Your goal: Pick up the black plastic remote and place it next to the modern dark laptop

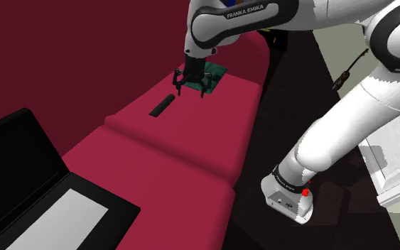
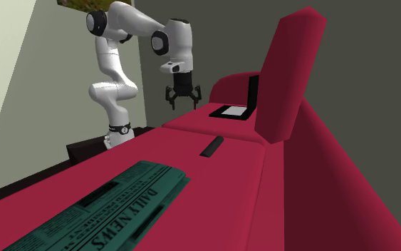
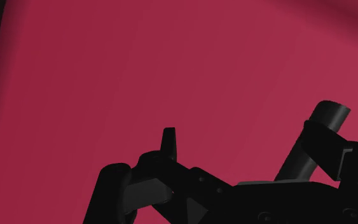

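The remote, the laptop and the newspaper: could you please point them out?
remote (image 1: 162,106), shoulder view, middle of its body.
laptop (image 1: 17,165), shoulder view, middle of its screen.
newspaper (image 2: 113,207), second exterior view, its front page.

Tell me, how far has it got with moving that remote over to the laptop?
Nothing looks done yet. The remote lies on the red sofa seat, well apart from the open laptop. The claw hangs open and empty above the cushion, near the remote but not touching it. Left: go down, grip the remote, carry it and set it beside the laptop.
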Robot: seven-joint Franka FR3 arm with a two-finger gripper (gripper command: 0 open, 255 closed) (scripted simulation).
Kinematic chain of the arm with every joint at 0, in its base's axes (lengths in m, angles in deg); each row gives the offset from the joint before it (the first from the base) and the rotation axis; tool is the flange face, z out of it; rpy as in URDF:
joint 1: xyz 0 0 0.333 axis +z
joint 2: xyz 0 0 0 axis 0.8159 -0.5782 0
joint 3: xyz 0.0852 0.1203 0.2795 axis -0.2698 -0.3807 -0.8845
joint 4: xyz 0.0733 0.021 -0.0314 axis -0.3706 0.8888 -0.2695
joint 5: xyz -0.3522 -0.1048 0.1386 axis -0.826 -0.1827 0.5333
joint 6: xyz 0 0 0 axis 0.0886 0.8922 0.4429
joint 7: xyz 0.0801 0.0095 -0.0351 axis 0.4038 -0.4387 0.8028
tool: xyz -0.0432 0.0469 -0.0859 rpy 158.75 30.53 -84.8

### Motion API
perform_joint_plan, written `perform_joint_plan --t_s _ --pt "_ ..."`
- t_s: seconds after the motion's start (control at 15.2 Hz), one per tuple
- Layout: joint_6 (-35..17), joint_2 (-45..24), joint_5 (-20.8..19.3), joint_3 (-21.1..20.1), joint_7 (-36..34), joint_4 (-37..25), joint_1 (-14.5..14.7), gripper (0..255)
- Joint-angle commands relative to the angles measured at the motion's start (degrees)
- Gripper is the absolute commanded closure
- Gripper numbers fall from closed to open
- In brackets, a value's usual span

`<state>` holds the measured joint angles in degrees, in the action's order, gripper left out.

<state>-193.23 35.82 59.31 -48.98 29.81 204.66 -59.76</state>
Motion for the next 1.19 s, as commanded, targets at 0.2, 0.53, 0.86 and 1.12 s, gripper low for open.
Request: perform_joint_plan --t_s 0.2,0.53,0.86,1.12 --pt "-4.4 -11.1 0.4 -0.5 -9.6 -7.4 -0.2 0" --pt "-7.9 -21.9 0.7 0.3 -17.8 -15.6 0.1 0" --pt "-10.3 -29.8 1.2 1.4 -23.1 -22.0 0.7 0" --pt "-12.9 -31.3 1.1 1.3 -23.2 -20.9 1.1 0"
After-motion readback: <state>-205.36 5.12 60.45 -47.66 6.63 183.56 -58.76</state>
